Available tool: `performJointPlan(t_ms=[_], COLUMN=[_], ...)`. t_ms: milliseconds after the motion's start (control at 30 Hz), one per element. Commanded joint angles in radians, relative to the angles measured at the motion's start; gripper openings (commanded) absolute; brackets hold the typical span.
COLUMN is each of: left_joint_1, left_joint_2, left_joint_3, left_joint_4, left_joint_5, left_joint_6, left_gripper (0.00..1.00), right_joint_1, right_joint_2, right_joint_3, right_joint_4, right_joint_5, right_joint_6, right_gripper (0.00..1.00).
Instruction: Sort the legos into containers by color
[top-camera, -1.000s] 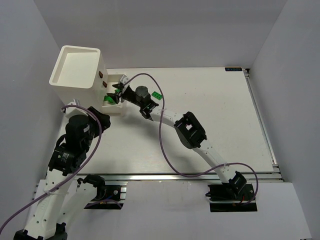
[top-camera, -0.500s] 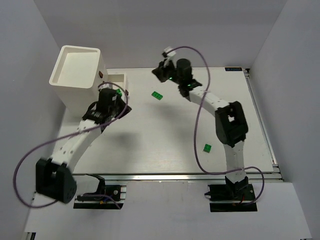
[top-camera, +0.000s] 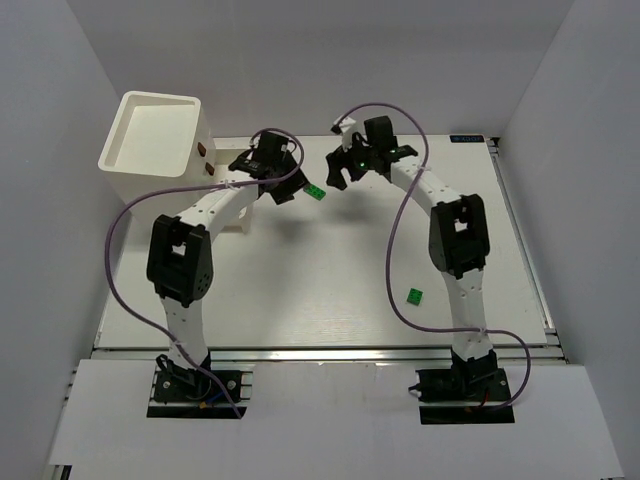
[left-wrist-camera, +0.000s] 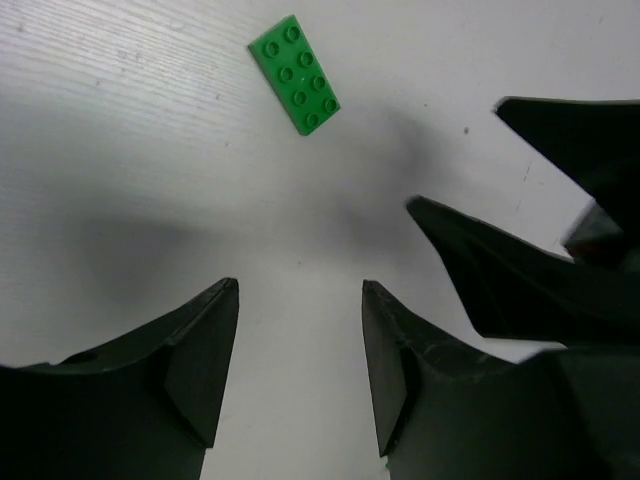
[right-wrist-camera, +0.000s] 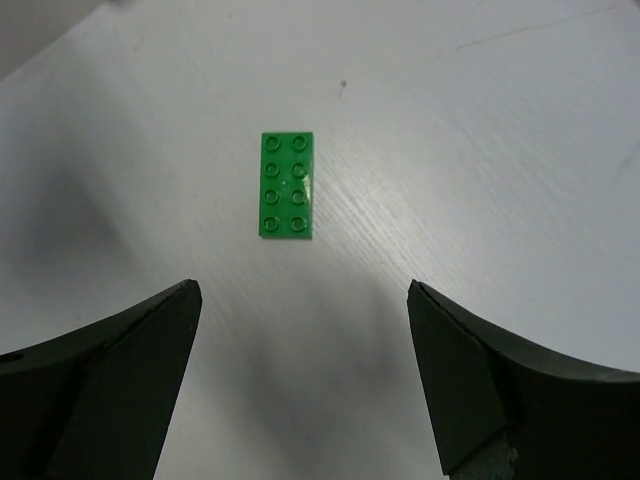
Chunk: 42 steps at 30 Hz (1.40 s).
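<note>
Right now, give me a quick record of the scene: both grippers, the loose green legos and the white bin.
left gripper: open, empty, over bare table, short of the two-by-four green lego
right gripper: wide open, empty, facing that lego from the opposite side
second green lego: lies alone beside the right arm, nearer the bases
tall white bin: far left corner, no lego visible inside from above
</note>
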<state>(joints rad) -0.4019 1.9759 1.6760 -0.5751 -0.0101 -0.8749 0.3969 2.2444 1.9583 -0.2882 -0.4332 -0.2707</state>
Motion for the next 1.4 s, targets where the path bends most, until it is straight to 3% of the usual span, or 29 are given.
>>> performJointPlan(t_ms=[0, 200, 333, 467, 600, 700, 767, 867, 900, 1000, 1167, 1267, 1367], left_joint_1=[0.002, 0.002, 0.002, 0.002, 0.002, 0.002, 0.002, 0.002, 0.002, 0.002, 0.002, 0.002, 0.002], left_joint_2=[-0.194, -0.497, -0.726, -0.872, -0.946, -0.985, -1.005, -1.031, -1.042, -1.063, -1.095, -1.126, -1.161], left_joint_3=[-0.080, -0.389, -0.550, -0.613, -0.611, -0.607, -0.610, -0.607, -0.602, -0.596, -0.582, -0.567, -0.559], left_joint_4=[0.013, 0.161, 0.150, 0.104, 0.003, -0.048, -0.061, -0.078, -0.083, -0.095, -0.120, -0.141, -0.160], left_joint_5=[-0.044, -0.010, -0.057, -0.129, -0.166, -0.180, -0.180, -0.194, -0.202, -0.211, -0.229, -0.264, -0.303], left_joint_6=[0.053, 0.082, 0.067, 0.065, 0.062, 0.051, 0.045, 0.042, 0.045, 0.050, 0.063, 0.074, 0.085], left_gripper=[0.62, 0.64, 0.64, 0.68, 0.69, 0.69, 0.69, 0.69, 0.69, 0.69, 0.69, 0.69, 0.69], right_joint_1=[0.030, 0.056, 0.072, 0.092, 0.105, 0.115, 0.120, 0.129, 0.126, 0.126, 0.140, 0.161, 0.206], right_joint_2=[0.075, 0.214, 0.241, 0.267, 0.351, 0.376, 0.373, 0.363, 0.362, 0.351, 0.265, 0.129, 0.098], right_joint_3=[0.082, 0.166, 0.168, 0.145, 0.267, 0.313, 0.306, 0.292, 0.287, 0.275, 0.188, 0.098, 0.111], right_joint_4=[-0.125, -0.062, -0.017, 0.069, 0.029, 0.018, 0.024, 0.026, 0.026, 0.021, 0.066, 0.212, 0.308], right_joint_5=[-0.007, 0.045, 0.045, 0.086, 0.103, 0.096, 0.088, 0.086, 0.086, 0.077, -0.062, -0.191, -0.251], right_joint_6=[-0.114, -0.124, -0.108, -0.087, -0.048, -0.054, -0.062, -0.074, -0.071, -0.067, -0.108, -0.125, -0.107], right_gripper=[0.89, 0.89, 0.89, 0.89, 0.87, 0.79, 0.67, 0.39, 0.19, 0.02, 0.00, 0.00, 0.00])
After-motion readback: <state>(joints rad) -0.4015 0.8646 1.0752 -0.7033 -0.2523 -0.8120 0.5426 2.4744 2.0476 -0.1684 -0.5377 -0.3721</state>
